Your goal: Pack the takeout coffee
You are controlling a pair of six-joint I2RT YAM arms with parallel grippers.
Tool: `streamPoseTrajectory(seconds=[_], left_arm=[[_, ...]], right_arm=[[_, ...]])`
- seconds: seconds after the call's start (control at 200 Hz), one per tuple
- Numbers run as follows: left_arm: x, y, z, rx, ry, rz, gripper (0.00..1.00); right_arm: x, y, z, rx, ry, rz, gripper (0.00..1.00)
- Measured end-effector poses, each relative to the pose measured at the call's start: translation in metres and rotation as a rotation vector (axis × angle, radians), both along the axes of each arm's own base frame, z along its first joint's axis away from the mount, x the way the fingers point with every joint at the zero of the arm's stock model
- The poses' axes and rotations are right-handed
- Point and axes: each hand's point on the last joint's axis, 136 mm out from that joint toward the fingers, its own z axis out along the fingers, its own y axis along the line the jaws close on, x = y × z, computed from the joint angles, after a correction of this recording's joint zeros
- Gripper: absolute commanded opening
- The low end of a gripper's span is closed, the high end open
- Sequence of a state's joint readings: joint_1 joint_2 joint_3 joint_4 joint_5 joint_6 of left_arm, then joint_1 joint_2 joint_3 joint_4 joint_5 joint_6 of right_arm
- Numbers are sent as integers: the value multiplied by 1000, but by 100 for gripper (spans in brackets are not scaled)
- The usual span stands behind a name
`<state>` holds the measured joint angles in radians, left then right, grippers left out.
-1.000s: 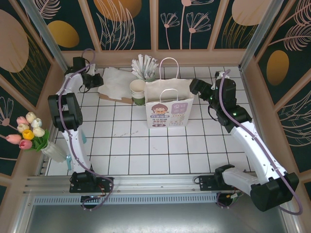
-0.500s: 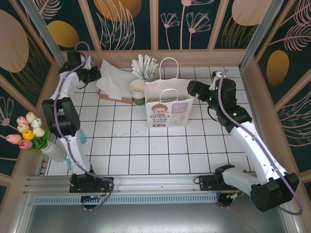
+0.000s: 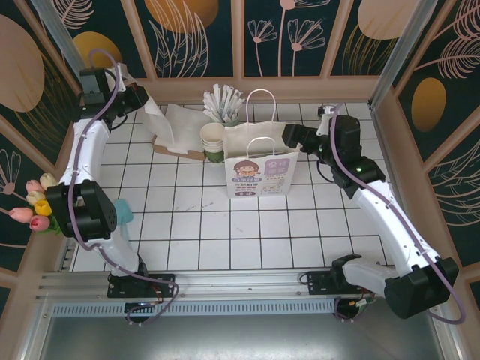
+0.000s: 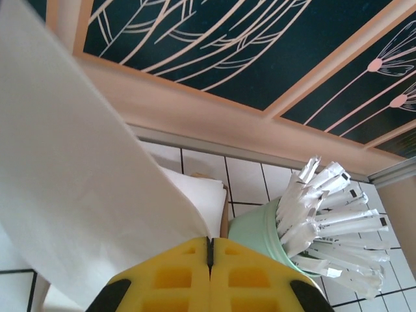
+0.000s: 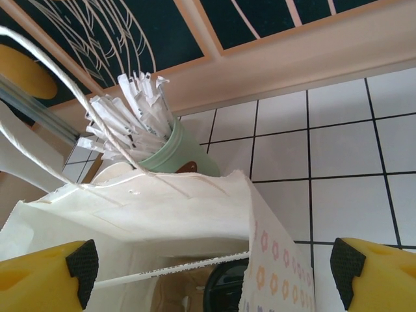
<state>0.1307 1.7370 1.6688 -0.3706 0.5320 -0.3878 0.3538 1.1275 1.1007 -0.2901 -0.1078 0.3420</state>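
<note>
surface (image 3: 225,225): open tiles on the bag's near side | white paper bag (image 3: 259,161): upright, mouth open | white sheet (image 4: 65,162): far left of bag | left hand (image 4: 209,244): pinched tight on sheet | right hand (image 3: 292,137): spread wide at bag's right edge, holding nothing | takeout coffee (image 5: 224,289): inside bag

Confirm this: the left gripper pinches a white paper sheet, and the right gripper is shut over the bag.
The right gripper is open, spread wide over the white paper bag, per the right wrist view. The left gripper does pinch the white paper sheet.
</note>
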Motion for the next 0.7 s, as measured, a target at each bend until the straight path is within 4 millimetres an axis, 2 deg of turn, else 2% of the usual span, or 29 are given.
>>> streamPoseTrajectory(seconds=[0.06, 0.13, 0.23, 0.305, 0.47, 0.585, 0.701], left_arm=[[-7, -2, 3, -26, 7, 6, 0], [-21, -4, 19, -54, -9, 18, 0], [-49, -9, 62, -100, -90, 42, 0], [-77, -15, 98, -141, -170, 50, 0], [-144, -47, 166, -214, -329, 19, 0], [-181, -65, 197, -267, -404, -20, 0], [-203, -76, 209, -323, -438, -40, 0]], right_arm=[[2, 2, -4, -4, 20, 0, 86], [7, 3, -9, -10, 49, -1, 82], [15, 7, -17, -31, 101, 2, 72], [19, 12, -22, -47, 134, 13, 65], [12, 28, -33, -60, 189, 75, 52], [3, 42, -31, -53, 203, 126, 50], [-2, 54, -28, -49, 205, 166, 53]])
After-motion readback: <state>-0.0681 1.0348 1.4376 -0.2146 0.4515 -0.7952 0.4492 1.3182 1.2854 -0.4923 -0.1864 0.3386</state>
